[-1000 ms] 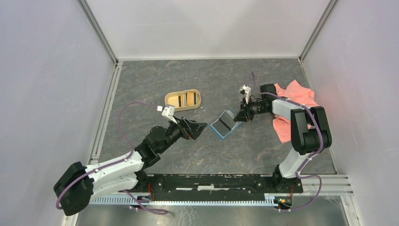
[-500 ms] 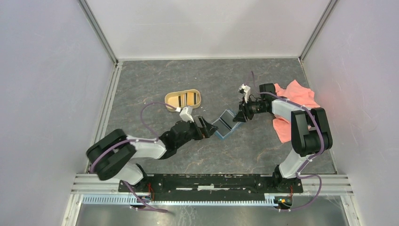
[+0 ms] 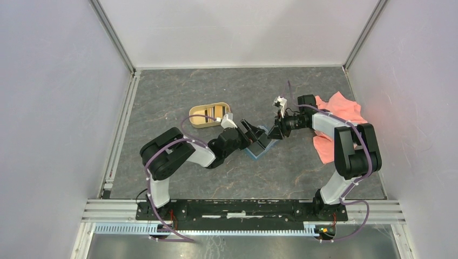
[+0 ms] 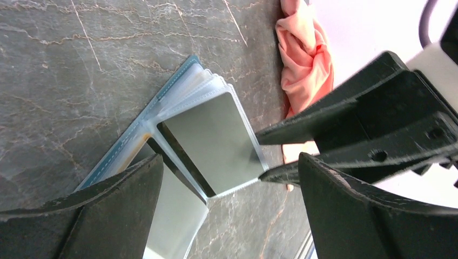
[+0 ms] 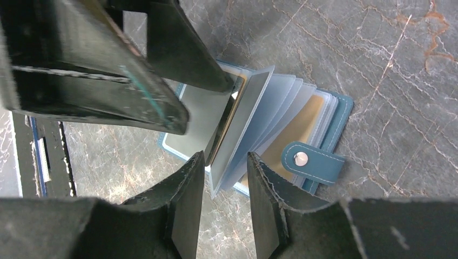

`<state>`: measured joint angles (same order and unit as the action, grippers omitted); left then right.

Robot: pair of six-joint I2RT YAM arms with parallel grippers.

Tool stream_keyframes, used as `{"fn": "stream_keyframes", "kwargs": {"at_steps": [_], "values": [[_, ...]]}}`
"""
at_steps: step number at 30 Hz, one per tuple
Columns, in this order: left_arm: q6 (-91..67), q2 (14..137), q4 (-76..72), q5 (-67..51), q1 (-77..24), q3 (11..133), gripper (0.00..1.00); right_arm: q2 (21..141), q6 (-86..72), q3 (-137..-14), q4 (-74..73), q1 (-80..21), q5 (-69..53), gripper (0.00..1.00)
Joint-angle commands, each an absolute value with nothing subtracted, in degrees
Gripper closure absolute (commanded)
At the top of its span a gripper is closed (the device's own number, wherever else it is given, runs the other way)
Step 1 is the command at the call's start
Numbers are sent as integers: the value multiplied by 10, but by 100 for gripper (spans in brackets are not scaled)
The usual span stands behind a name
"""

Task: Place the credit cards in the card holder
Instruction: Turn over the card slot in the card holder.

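Observation:
The teal card holder (image 3: 253, 152) lies open in the middle of the table, its clear sleeves fanned up. A dark credit card (image 4: 211, 141) sits in one sleeve and a gold one (image 5: 302, 127) in a sleeve further back. More credit cards (image 3: 214, 113) lie in the tan tray. My left gripper (image 4: 229, 162) hangs wide open over the holder's left half, holding nothing. My right gripper (image 5: 226, 159) is at the holder's right edge, jaws partly apart, with a raised sleeve's corner (image 5: 216, 186) between the tips and a gap on both sides.
The tan oval tray (image 3: 195, 121) stands just left of the holder, behind the left arm. A pink cloth (image 3: 339, 110) lies bunched at the right, under the right arm. The holder's snap strap (image 5: 313, 161) sticks out on the marbled table.
My left arm has swung right from the table's left middle until its open gripper is over the card holder. My right gripper stayed at the holder and its jaws stand a little wider.

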<state>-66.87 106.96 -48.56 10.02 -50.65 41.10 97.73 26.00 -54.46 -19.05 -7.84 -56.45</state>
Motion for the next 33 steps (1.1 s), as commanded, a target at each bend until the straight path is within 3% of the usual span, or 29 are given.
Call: {"fn": "stream_keyframes", "kwargs": {"at_steps": [1,9,18,33], "values": [[-741,1103,-507,131,-508,453,0,972,279,-565,-203,-82,-589,59],[-779,1106,-434,160,-508,476,2,978,303,-573,-226,-95,-599,60],[-802,1097,-422,169,-508,458,19,986,319,-582,-245,-99,-609,61],[-798,1111,-509,153,-508,421,29,1000,318,-585,-247,-101,-585,59]]}}
